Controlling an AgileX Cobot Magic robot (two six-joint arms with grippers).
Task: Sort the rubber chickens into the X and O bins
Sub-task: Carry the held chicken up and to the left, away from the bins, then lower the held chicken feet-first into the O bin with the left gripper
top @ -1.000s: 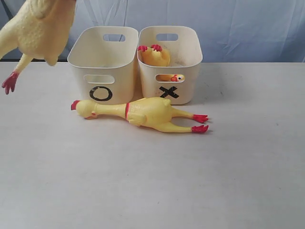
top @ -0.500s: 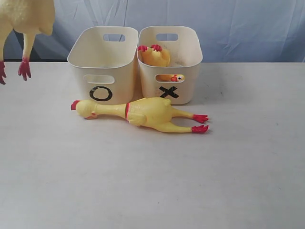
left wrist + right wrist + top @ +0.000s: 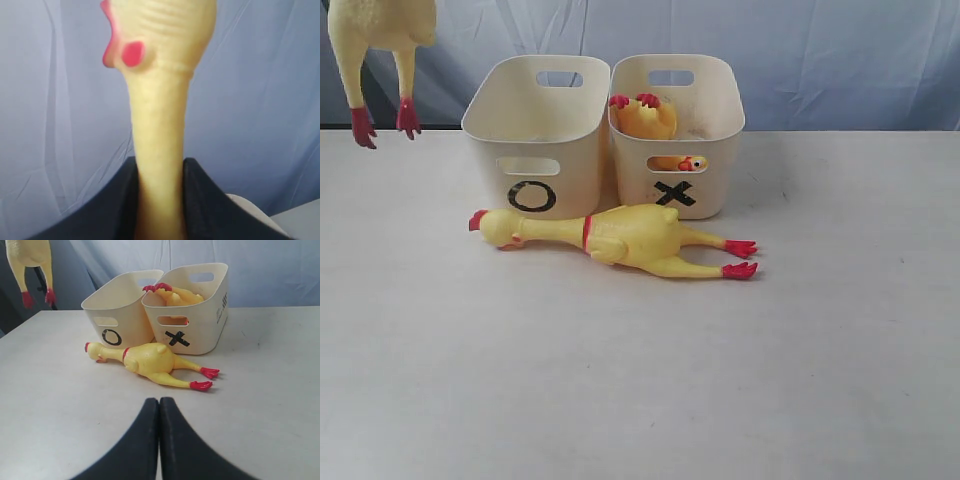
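One yellow rubber chicken (image 3: pixel 380 30) hangs legs-down at the upper left, high over the table and left of the O bin (image 3: pixel 535 135). My left gripper (image 3: pixel 160 172) is shut on its neck (image 3: pixel 159 145), and the red comb shows near its head. A second chicken (image 3: pixel 620 240) lies on its side in front of both bins, head to the left. A third, shorter chicken (image 3: pixel 645 118) sits inside the X bin (image 3: pixel 675 130), feet up, its face showing through the slot handle. My right gripper (image 3: pixel 159 405) is shut and empty, well above the table in front of the lying chicken (image 3: pixel 147 362).
Both bins stand side by side at the back of the pale table (image 3: pixel 640 380). A blue cloth backdrop (image 3: pixel 840 60) hangs behind them. The O bin's inside looks empty from here.
The held chicken has swung from tilted to hanging straight down, with its feet moving to the right and a little upward. The lying chicken, the bins and the right gripper have not moved.
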